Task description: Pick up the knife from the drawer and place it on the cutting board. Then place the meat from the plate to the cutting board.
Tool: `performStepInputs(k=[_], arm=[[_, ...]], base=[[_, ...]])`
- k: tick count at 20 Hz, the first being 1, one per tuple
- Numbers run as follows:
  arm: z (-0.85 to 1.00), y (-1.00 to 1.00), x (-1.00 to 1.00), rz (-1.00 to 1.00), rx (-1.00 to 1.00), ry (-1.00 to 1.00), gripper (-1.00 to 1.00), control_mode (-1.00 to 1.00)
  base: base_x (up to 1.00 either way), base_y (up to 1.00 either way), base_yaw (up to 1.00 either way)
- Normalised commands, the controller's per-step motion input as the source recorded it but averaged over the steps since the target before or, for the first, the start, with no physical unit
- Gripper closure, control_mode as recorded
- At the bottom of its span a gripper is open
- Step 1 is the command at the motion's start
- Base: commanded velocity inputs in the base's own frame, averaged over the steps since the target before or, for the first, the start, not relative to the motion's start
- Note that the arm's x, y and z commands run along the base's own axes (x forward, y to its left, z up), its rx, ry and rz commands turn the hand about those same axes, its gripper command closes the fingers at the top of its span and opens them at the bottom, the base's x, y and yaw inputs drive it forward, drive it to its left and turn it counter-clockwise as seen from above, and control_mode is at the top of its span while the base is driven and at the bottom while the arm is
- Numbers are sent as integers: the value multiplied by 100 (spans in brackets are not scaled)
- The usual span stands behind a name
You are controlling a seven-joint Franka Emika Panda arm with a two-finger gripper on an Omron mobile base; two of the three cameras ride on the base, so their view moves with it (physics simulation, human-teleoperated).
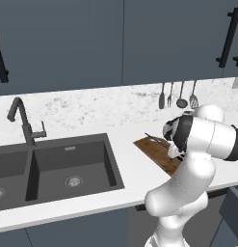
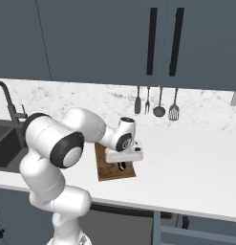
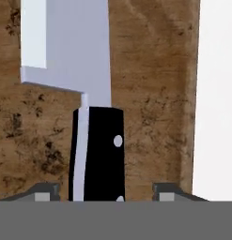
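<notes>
The knife (image 3: 91, 108) has a pale silvery blue blade and a black handle with small white rivet dots. The cutting board (image 3: 155, 93) is brown wood with darker mottled grain, on a white counter (image 2: 196, 162) under a grey-veined marble backsplash (image 1: 91, 108).

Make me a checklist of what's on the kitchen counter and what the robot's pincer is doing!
Surface: white counter, bare to the right of the board.
Job's things: knife over the cutting board, handle between the finger tips.
Clutter: nothing seen.
Grippers: pincer low over the board, tips apart either side of the handle; grip cannot be judged.
Cables: nothing seen.
Surroundings: sink, faucet, hanging utensils, dark cabinets.
</notes>
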Motion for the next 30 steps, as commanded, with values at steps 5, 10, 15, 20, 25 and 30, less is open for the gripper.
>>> performStepInputs(k=[5,10,15,20,25,30], arm=[[6,0,-34,0,0,0,-100,-100],[31,1,-39,0,0,-5,-100,-100],[61,18,-51,0,0,-16,-100,-100],[58,21,-48,0,0,-13,-100,-100],[59,25,-82,0,0,-19,-100,-100],[69,32,-60,0,0,-18,-100,-100]], base=[[0,0,0],[0,0,0],[0,0,0],[0,0,0],[0,0,0],[0,0,0]])
